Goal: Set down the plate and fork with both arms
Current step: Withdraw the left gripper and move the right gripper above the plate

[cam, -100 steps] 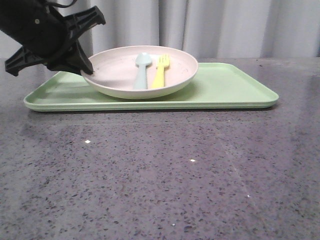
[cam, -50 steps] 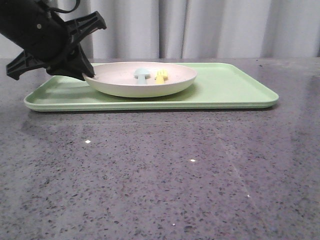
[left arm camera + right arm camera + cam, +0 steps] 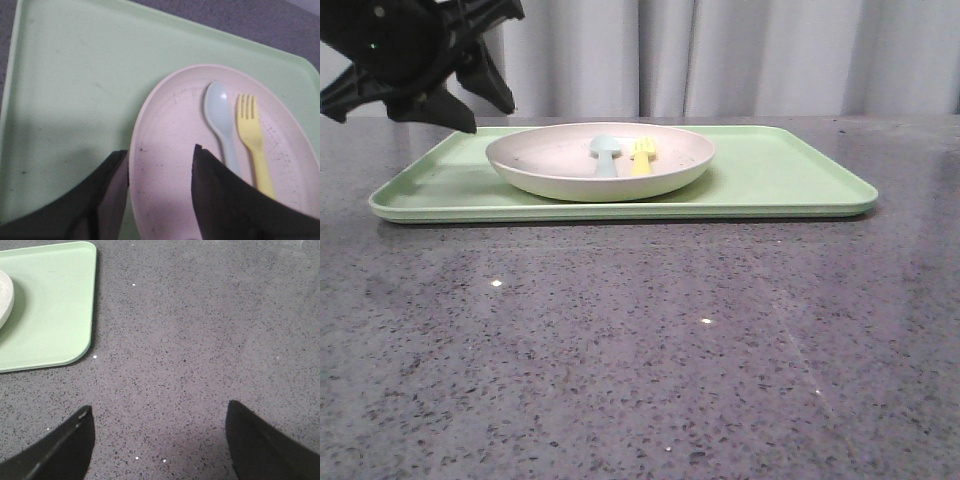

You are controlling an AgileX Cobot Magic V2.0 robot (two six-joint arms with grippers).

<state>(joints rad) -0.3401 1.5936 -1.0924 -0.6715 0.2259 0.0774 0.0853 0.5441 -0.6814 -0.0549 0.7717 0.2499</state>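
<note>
The pinkish-cream plate (image 3: 560, 172) lies flat on the light green tray (image 3: 780, 172). In it the yellow fork (image 3: 642, 155) rests beside a pale blue spoon (image 3: 605, 155). My left gripper (image 3: 488, 115) hangs open above and just behind the plate's left rim, touching nothing. The left wrist view has the plate (image 3: 165, 130) below the spread fingers of the left gripper (image 3: 161, 152), with the fork (image 3: 252, 135) off to one side. My right gripper (image 3: 159, 410) is open over bare table, out of the front view.
The tray (image 3: 50, 300) has a raised rim, and its rounded corner shows in the right wrist view with a sliver of the plate (image 3: 4, 295). Dark speckled stone table (image 3: 640, 350) runs in front of the tray. Grey curtains (image 3: 770, 55) hang behind.
The plate, held tilted by its left rim, came down flat onto the tray. My left gripper then let go of it and rose up and back.
</note>
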